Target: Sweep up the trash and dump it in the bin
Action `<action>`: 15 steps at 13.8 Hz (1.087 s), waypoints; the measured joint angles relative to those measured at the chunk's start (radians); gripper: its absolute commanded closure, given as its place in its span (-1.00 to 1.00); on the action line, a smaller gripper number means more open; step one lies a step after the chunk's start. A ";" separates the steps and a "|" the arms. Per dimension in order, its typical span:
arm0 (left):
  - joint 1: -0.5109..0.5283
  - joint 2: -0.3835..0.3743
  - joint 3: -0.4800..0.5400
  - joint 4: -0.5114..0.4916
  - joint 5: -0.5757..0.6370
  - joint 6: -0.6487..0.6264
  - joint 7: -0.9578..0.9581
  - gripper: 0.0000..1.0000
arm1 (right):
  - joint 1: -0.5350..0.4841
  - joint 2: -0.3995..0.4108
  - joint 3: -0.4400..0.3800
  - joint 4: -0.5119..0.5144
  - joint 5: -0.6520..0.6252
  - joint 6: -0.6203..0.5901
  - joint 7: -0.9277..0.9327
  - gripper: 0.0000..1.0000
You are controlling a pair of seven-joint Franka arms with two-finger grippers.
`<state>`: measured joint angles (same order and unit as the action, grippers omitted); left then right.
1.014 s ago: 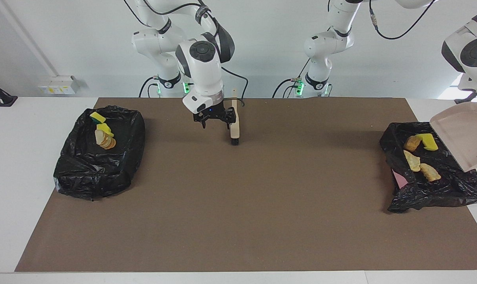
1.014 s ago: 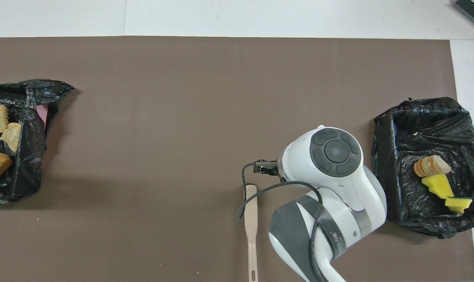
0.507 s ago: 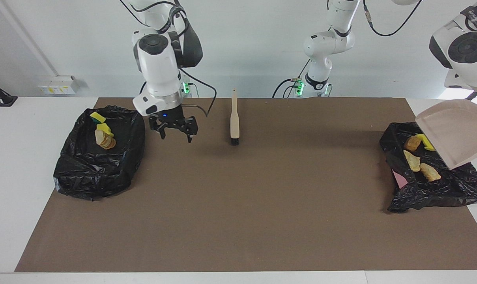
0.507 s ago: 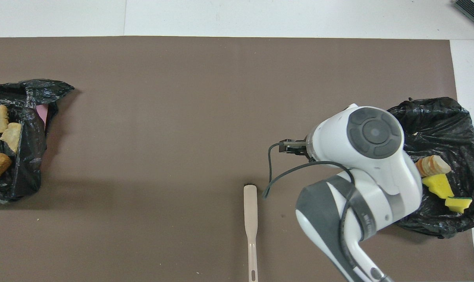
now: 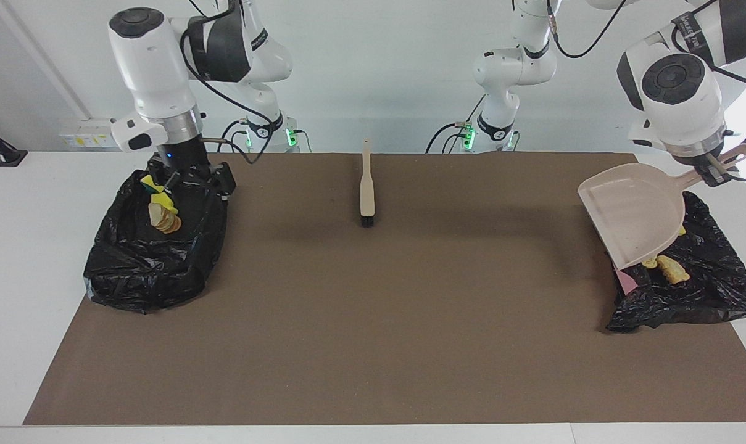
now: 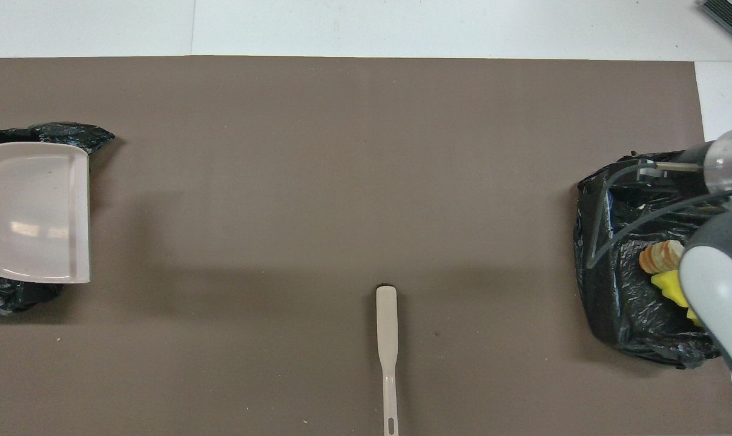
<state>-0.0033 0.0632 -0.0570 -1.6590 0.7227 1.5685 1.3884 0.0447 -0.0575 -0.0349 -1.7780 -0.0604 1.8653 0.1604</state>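
The dustpan, clamped in the left claw, is still over the bin, and the trash is dumped; the open right claw is over the other bin.

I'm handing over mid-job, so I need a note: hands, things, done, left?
Left hand: shut on the dustpan handle, pan tilted over the bagged bin at the left arm's end.
Right hand: open, empty, over the other bin.
Trash: scraps lie in both bins; none shows on the mat.
Brush: flat on the mat, near the robots.
Left: probably just setting the dustpan down.
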 measured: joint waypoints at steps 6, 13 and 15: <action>-0.073 -0.023 -0.001 -0.045 -0.274 -0.034 -0.321 1.00 | -0.002 -0.053 -0.038 0.155 0.007 -0.261 -0.078 -1.00; -0.367 -0.056 -0.010 -0.134 -0.588 -0.008 -1.072 1.00 | 0.005 -0.107 -0.043 0.164 0.019 -0.359 -0.078 -1.00; -0.441 -0.038 -0.010 -0.146 -0.645 0.044 -1.265 1.00 | 0.010 -0.096 -0.039 0.163 0.019 -0.350 -0.078 -1.00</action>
<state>-0.4447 0.0254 -0.0671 -1.8046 0.0780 1.6128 0.1235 0.0549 -0.1539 -0.0744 -1.6145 -0.0413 1.5152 0.0822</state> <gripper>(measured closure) 0.687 0.000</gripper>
